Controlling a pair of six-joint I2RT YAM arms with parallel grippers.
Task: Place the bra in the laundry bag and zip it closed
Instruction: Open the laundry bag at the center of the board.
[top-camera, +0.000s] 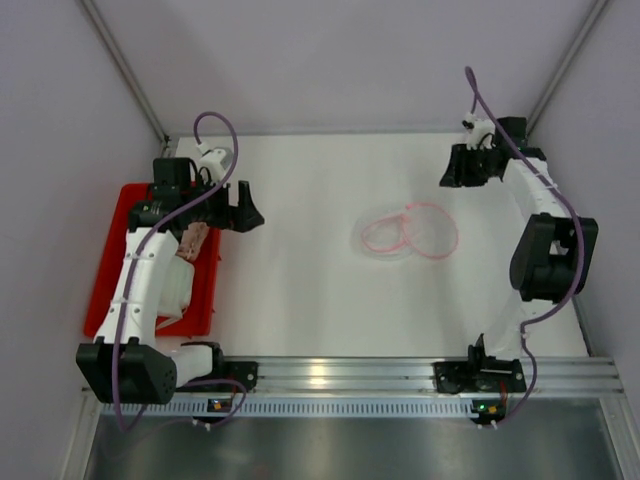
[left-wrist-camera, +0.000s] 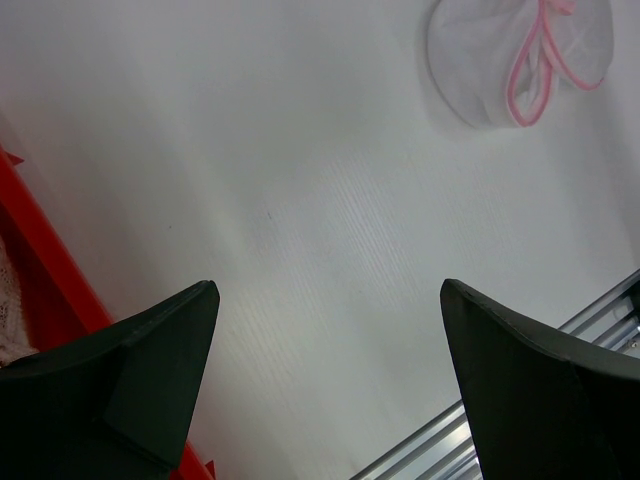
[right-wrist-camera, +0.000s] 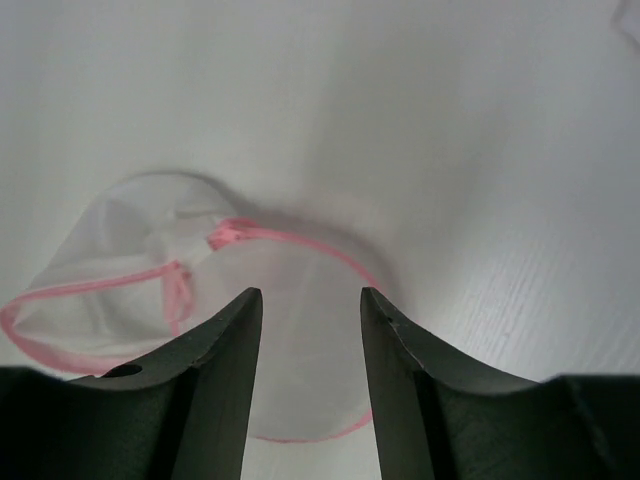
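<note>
Under left arm (top-camera: 140, 268), bra (top-camera: 197, 240) partly hidden.

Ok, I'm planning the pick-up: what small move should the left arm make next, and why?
Probably swing the left gripper over the red tray and down toward the bra. Its jaws are wide open and empty, it hangs just off the tray's edge, and the laundry bag looks empty.

No text, label, brand mark, number or sign can be read in any of the three views. The laundry bag (top-camera: 405, 232) and the red tray (top-camera: 103, 290) show plain, unmarked surfaces at this resolution.
</note>
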